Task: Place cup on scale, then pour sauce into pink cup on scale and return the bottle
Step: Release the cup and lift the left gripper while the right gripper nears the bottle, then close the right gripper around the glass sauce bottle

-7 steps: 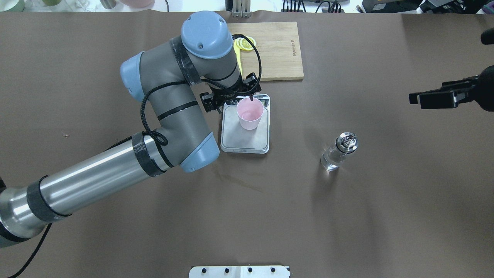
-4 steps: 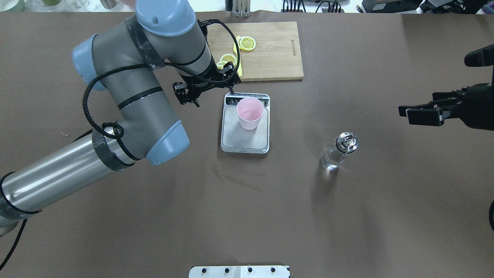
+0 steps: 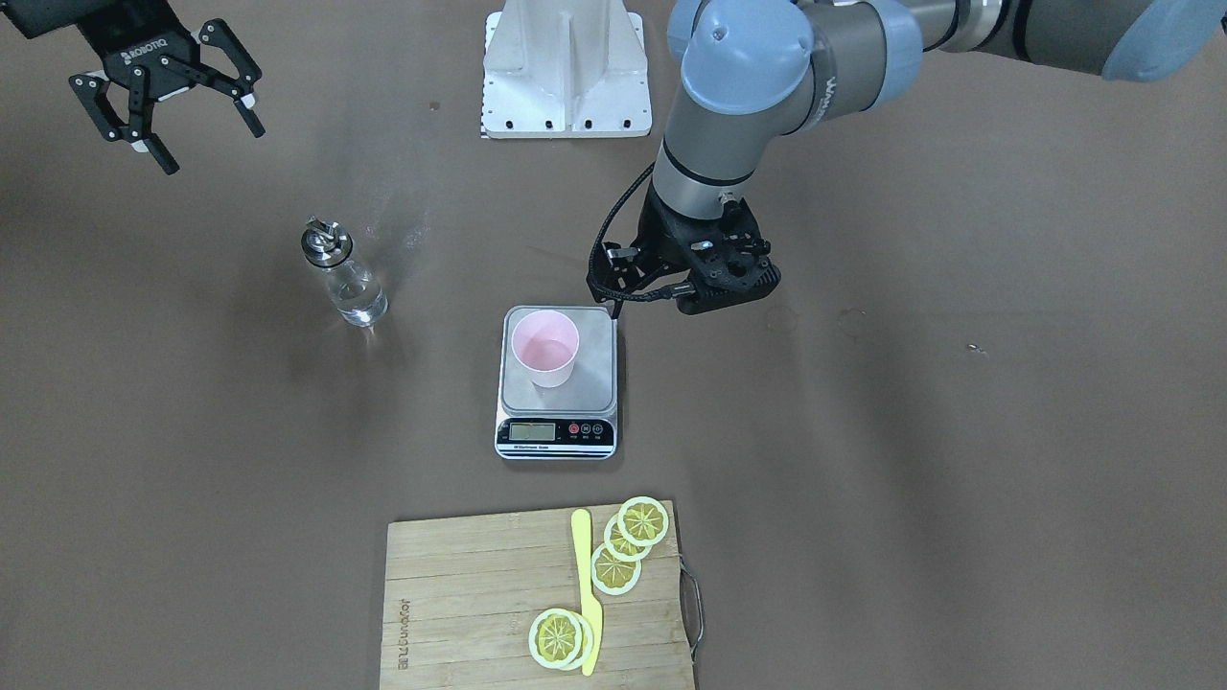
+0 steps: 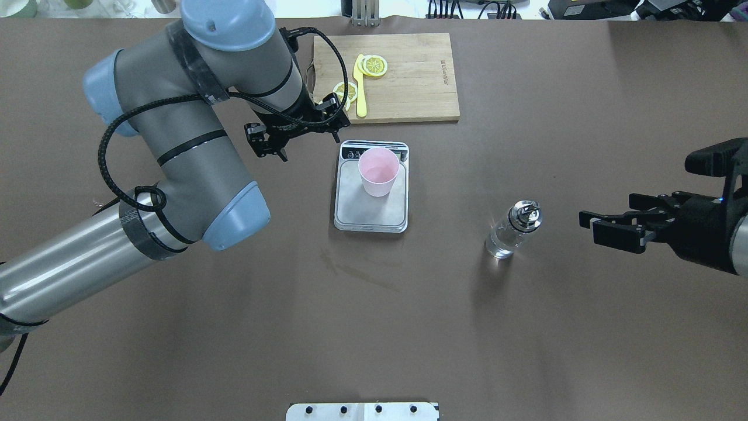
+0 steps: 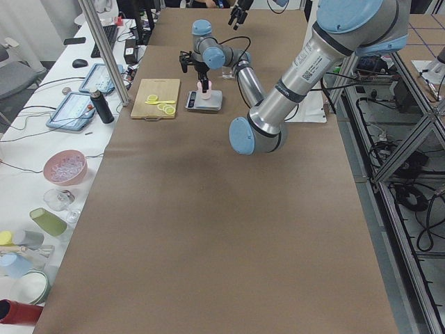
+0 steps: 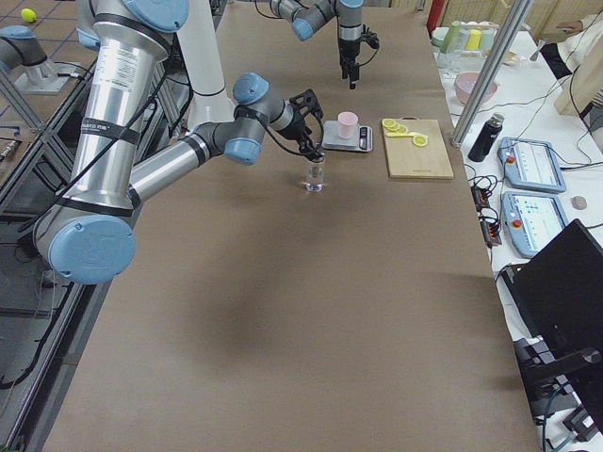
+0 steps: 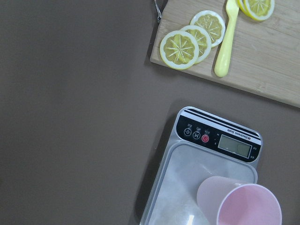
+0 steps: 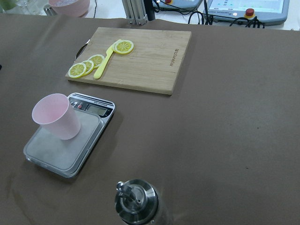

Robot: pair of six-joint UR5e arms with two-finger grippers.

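Count: one cup (image 4: 378, 171), one scale (image 4: 370, 209), one bottle (image 4: 513, 229), two grippers.

The cup was pale pink, smooth plastic, tapered, without a handle. It stood upright on the scale's platform, towards the display end. The scale was a flat rectangle with rounded corners. Its platform was brushed grey steel, and its black front strip carried one LCD, one red button and two dark ones.

The bottle was clear glass with a shiny metal spout cap. It stood upright on the brown matte table (image 4: 409, 321), well apart from the scale, on the right arm's side. Its liquid was barely discernible.

The left gripper (image 4: 310, 149) hung beside the scale's display end, fingers spread wide, holding nothing. The right gripper (image 3: 213, 144) was likewise wide open and empty, near the bottle but not touching it.

Beyond the scale lay one rectangular wooden cutting board (image 4: 421, 88) with visible grain. On it were one yellow plastic knife (image 4: 360, 88) and lemon slices (image 3: 623, 546). Three overlapped in a row, and one lay apart with what looked like a fifth beneath it.
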